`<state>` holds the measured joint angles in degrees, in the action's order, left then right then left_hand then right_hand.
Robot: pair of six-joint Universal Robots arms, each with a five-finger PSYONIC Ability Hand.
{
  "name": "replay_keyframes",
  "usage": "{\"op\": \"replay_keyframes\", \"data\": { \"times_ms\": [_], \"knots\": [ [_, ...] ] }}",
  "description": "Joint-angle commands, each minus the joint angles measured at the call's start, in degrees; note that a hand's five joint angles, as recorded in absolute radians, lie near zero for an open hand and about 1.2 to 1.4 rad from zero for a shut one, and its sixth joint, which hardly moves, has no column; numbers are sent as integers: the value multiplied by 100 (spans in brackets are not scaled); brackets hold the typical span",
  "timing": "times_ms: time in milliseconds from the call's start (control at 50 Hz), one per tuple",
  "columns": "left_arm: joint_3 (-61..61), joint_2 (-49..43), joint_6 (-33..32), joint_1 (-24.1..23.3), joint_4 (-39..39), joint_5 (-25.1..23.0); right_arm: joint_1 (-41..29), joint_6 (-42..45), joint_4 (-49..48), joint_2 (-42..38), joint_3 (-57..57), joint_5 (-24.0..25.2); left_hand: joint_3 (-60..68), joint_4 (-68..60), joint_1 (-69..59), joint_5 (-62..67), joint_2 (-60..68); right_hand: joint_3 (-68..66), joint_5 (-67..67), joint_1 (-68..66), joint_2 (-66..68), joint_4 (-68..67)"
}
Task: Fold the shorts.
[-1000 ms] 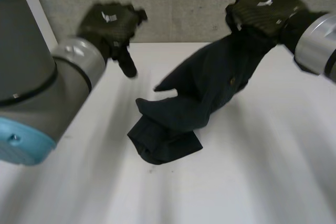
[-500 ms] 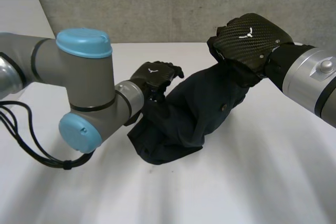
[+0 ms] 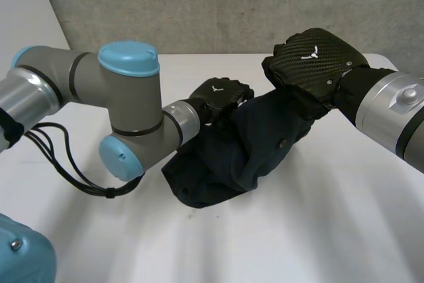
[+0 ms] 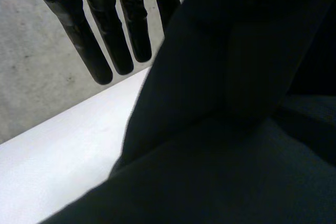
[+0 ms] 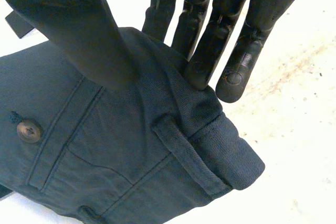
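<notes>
White table point(image 3: 318, 230) fills the lower half of the head view. The dark navy shorts point(image 3: 225, 164) sit mid-frame, with one end heaped on the tabletop and the rest pulled up toward the upper right.

That lift comes from the right hand point(image 3: 311, 64). Its wrist view shows the waistband pinched between the thumb and straight fingers point(image 5: 210, 51), so it's definitely got hold of the shorts. Probably it holds them high so the weight of the cloth pulls out the crumple before any fold gets made.

The left hand point(image 3: 222, 94) is tucked in at the upper left edge of the raised cloth. Its fingers point(image 4: 105, 40) are straight and relaxed, lying alongside the fabric and not closed on it. It looks lined up to take a second grip so the shorts can be spread between the two hands, but that's just a guess.

Small stuff in the right wrist view:
- A belt loop point(image 5: 189, 153) sits just past the fingertips.
- A brown button point(image 5: 29, 130) is on a pocket, out beyond the thumb.

Folding proper hasn't begun.
</notes>
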<state>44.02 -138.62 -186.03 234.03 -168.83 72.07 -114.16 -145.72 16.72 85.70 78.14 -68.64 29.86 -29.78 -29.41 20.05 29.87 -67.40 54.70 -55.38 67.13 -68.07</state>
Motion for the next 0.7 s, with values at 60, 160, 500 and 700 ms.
{"op": "replay_keyframes", "data": {
  "times_ms": [60, 160, 500, 700],
  "knots": [
    [-640, -341, -13, -16, 8, 96, 69, 17, -107, -9, -70, -18, 5014, -5022, -5059, 4995, 5013, -1260, 1530, -2462, 1287, -1193],
    [-746, -192, -127, 55, 78, 834, 104, 43, -125, -80, -132, -114, 5014, -5022, -5059, 4995, 5013, -1260, 1530, -2462, 1287, -1193],
    [1354, 2621, -2140, -16, 1977, 1177, -1, 508, 603, -386, -299, -1028, 5014, -5022, -5059, 4995, 5013, -1260, 1530, -2462, 1287, -1193],
    [1830, 1963, -2175, 55, 1687, 2047, -449, 1265, 1123, -1607, -474, -1274, 5014, -5022, -5059, 4995, 5013, -1260, 1530, -2462, 1287, -1193]
  ]
}}
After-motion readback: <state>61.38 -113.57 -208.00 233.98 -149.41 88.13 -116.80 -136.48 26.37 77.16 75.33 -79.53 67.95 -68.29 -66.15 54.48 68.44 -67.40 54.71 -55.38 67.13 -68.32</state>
